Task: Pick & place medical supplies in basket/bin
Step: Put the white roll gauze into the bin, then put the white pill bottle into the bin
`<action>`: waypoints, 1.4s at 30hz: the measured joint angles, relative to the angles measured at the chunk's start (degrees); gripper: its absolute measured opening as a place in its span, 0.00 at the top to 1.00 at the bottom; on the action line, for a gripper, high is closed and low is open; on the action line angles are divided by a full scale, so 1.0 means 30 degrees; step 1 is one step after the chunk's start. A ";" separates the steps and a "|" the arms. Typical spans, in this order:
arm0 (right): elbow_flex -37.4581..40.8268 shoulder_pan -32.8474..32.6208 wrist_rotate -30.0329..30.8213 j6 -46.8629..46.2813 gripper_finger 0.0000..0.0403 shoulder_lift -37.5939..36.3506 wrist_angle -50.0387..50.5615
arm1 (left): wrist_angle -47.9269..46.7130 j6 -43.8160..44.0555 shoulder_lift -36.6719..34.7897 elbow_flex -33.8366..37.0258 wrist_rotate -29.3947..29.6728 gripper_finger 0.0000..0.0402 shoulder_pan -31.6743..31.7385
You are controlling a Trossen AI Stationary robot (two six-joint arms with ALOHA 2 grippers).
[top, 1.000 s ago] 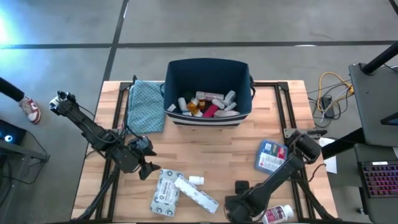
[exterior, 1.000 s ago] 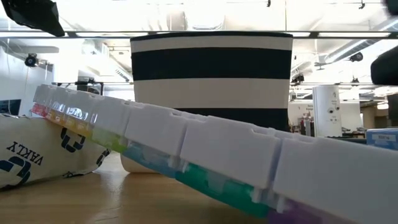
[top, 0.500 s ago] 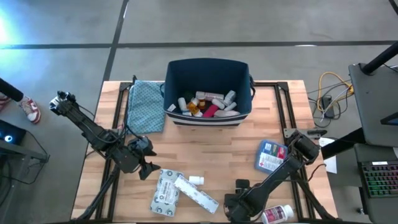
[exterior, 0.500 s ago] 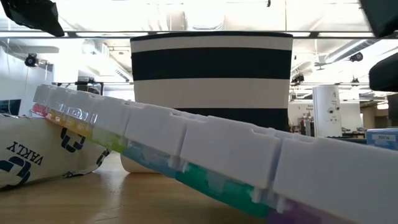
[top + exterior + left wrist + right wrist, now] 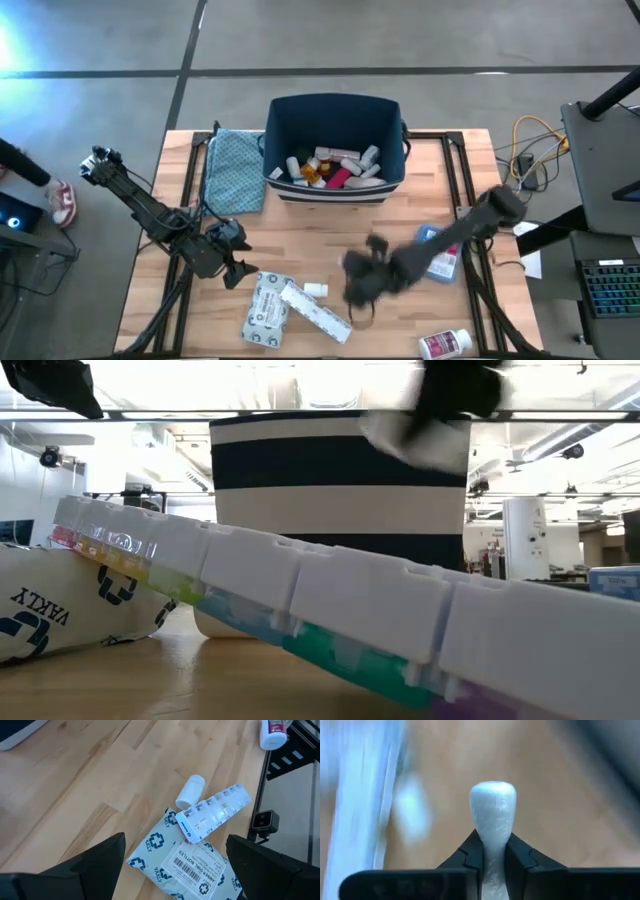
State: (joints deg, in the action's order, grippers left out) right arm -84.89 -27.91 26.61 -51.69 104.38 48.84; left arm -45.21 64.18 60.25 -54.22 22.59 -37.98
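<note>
- Right claw (image 5: 493,851) has clamped onto a small white wrapped item (image 5: 493,815), so we're mid-carry; next, swing over the bin (image 5: 335,112) and drop.
- Left claw (image 5: 238,270) waits open by the pouch (image 5: 266,305).

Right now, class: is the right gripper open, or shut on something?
Shut. In the right wrist view, the right gripper pinches a small white plastic-wrapped item between its fingers; what the item is cannot be told.

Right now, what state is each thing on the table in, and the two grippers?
Left gripper: fingers open, empty, above the table.
Right gripper: fingers shut on a small white item.
Navy bin: upright, holding supplies.
Pill organizer: tilted on the white pouch.
White bottle: lying down.
Teal cloth: folded, beside bin.
</note>
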 joint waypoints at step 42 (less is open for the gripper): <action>-0.8436 0.0836 -0.2513 1.0954 0.27 -0.0738 1.3589 | 0.0341 -0.0059 -0.0138 -0.0066 0.3177 0.19 0.0051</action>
State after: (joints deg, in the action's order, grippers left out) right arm -110.20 -25.40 19.07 -18.83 102.16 89.60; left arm -44.19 64.01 59.83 -54.41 32.12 -37.82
